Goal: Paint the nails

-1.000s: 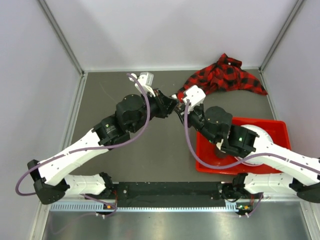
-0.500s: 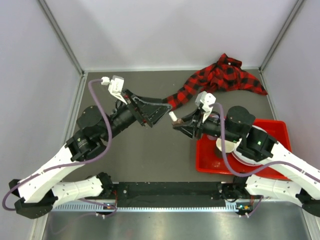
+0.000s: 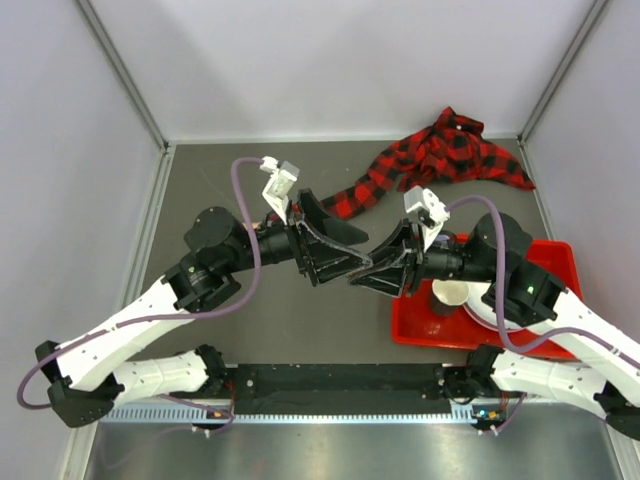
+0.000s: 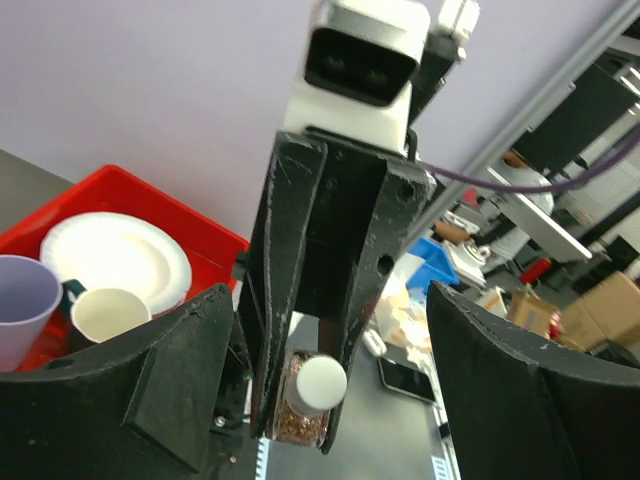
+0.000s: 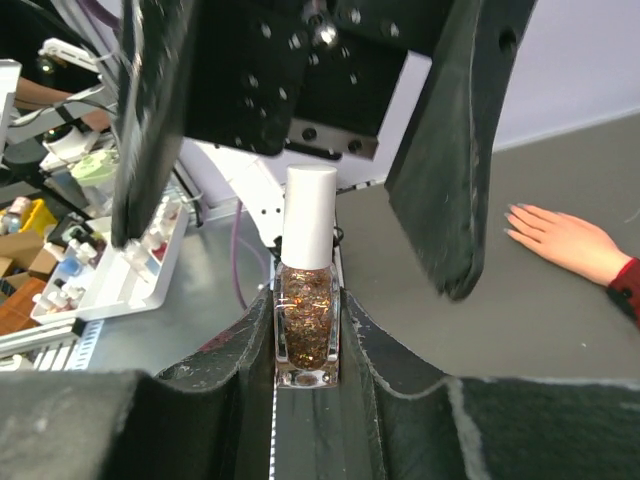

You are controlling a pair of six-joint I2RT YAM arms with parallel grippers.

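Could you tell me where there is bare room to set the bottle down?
Bare table lies between the left gripper and the near black rail, and in the far left corner. Crowded: the red tray, the plaid sleeve, and around the right gripper holding the bottle.

The dark grey table (image 3: 250, 320) fills the floor of a pale-walled booth. A red tray (image 3: 556, 252) sits on it at the near right, close to the right wall. A red-and-black plaid sleeve (image 3: 450, 150) lies bunched in the far right corner and trails left toward the middle. At its end a pale hand (image 5: 565, 240) lies flat on the table, nails (image 5: 514, 209) up.
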